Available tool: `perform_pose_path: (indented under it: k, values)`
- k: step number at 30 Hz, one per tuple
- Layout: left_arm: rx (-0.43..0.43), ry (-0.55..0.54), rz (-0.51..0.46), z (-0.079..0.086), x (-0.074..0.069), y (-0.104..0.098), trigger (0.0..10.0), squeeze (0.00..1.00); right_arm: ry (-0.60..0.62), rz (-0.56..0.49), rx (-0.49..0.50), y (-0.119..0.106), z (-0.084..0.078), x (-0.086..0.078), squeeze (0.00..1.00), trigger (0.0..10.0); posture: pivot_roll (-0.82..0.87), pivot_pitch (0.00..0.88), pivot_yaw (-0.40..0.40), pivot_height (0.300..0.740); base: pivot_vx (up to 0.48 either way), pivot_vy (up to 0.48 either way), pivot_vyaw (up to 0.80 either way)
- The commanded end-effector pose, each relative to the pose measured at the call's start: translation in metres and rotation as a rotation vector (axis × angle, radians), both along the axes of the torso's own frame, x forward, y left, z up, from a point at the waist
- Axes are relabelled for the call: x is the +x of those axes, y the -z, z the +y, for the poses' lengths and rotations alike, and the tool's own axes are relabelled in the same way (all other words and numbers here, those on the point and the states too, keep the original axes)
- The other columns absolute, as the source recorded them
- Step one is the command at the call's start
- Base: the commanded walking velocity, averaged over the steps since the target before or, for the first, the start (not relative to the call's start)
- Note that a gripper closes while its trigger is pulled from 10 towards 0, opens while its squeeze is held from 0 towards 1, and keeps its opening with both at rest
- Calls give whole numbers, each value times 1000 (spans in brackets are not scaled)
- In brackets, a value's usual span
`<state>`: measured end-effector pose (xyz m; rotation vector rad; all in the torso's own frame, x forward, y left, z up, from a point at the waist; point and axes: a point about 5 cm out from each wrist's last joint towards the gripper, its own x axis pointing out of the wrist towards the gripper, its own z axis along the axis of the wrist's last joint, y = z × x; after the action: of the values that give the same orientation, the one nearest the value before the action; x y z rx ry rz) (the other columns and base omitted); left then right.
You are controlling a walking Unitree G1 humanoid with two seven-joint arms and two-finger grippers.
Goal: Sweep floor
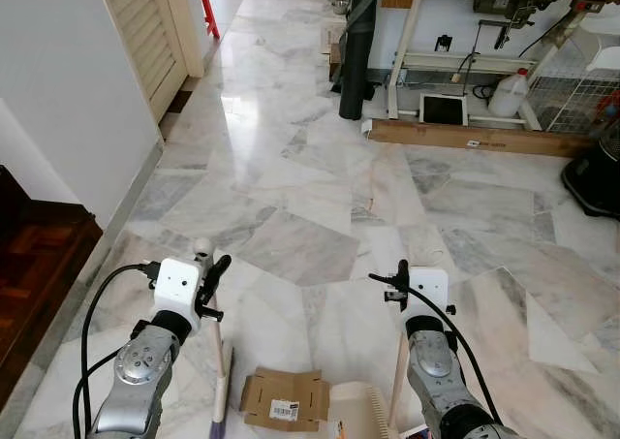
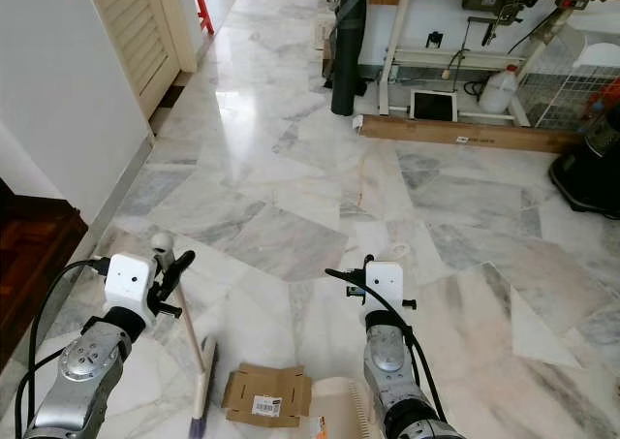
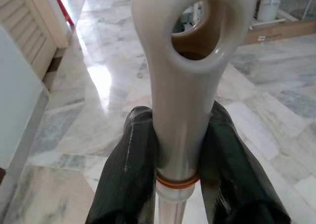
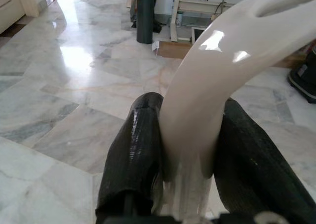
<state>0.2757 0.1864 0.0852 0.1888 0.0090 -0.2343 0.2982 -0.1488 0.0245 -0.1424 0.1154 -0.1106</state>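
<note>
broom (image 2: 194, 361) and dustpan (image 2: 339, 408) gripped

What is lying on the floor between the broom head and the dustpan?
A flattened cardboard piece with a barcode label lies on the marble floor, between the broom and the dustpan. Whatever is beneath it is covered.

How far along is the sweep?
Done: both tools are gripped. The left hand is shut on the broom handle; the right hand is shut on the dustpan handle. Left: the flattened cardboard lies on the floor beside the dustpan, not yet collected.
</note>
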Motion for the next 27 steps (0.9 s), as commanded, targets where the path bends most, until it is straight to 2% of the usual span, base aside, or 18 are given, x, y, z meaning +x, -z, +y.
perform_pose_path:
  k: [1, 9, 15, 18, 23, 27]
  values:
    - [11, -3, 26, 3, -1, 2, 10000, 0, -28, 146, -13, 23, -1, -14, 0, 10000, 188, 119, -2, 740, 0, 0, 0]
    - [7, 11, 47, 1, 0, 5, 10000, 0, -53, 337, 40, 39, -8, -20, 0, 10000, 175, 112, -3, 740, 0, 0, 0]
    - [0, 11, 50, 1, 1, 5, 10000, 0, -50, 402, 37, 44, -9, -22, 0, 10000, 172, 105, -6, 740, 0, 0, 0]
    - [-1, 10, 50, 1, 2, 5, 10000, 0, -45, 431, 65, 45, -9, -21, 0, 10000, 172, 102, -5, 740, 0, 0, 0]
    - [-4, 14, 45, 1, 3, 3, 10000, 0, -81, 537, 31, 48, -9, -19, 0, 10000, 171, 98, -5, 740, 0, 0, 0]
    - [-6, 17, 44, 1, 4, 3, 10000, 0, -97, 574, 20, 49, -8, -19, 0, 10000, 170, 97, -4, 740, 0, 0, 0]
